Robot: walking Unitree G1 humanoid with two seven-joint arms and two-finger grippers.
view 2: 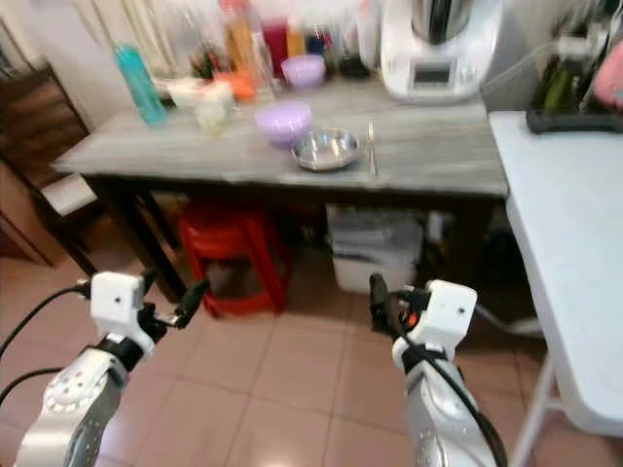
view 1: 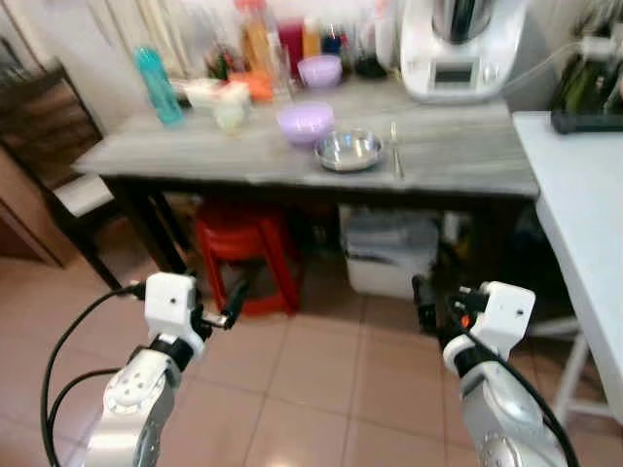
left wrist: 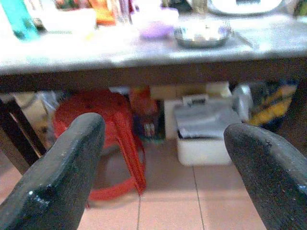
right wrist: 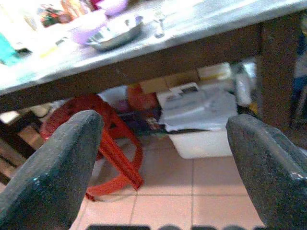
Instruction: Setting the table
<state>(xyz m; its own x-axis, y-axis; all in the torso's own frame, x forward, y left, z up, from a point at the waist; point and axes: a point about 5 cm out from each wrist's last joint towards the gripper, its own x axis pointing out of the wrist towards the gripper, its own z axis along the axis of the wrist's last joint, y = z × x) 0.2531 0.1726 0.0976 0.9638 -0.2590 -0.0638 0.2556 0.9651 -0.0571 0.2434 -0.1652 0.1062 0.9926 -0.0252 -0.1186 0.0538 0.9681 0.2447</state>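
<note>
Standing back from a grey wooden table (view 1: 195, 161), both arms held forward over the tiled floor (view 1: 321, 389), well short of the table edge. Left gripper (left wrist: 163, 158) spread wide and holding nothing, its two black fingers (left wrist: 62, 177) framing a red plastic stool (left wrist: 103, 124) and a white storage box (left wrist: 204, 136) under the table. Right gripper (right wrist: 165, 158) likewise wide open and empty, aimed at the same under-table space.

On the tabletop: a steel bowl (view 1: 348, 149) near the front edge, a lilac bowl (view 1: 306, 122) touching or just behind it on the left, and a fork or similar utensil (view 1: 395, 148) lying just to the right of the steel bowl — probably a fork, though too blurred to be sure. Further back, a second lilac bowl (view 1: 320, 69), a teal bottle (view 1: 158, 86), a pale cup (view 1: 230, 115), a crowd of bottles and jars, and a white kitchen machine (view 1: 458, 53) with a small display. A white table (view 1: 584, 214) adjoining on the right.

Judged step: approach, nothing picked up yet. Best done by closing in squarely on the steel bowl and utensil, stopping with the table edge within reach, and keeping the grippers above tabletop height before reaching, so as not to strike the apron. Worth taking the thin utensil from above with a narrowed opening, and gripping the bowl by its rim.

No brand, label or writing legible anywhere; display and bottle labels too blurred.
</note>
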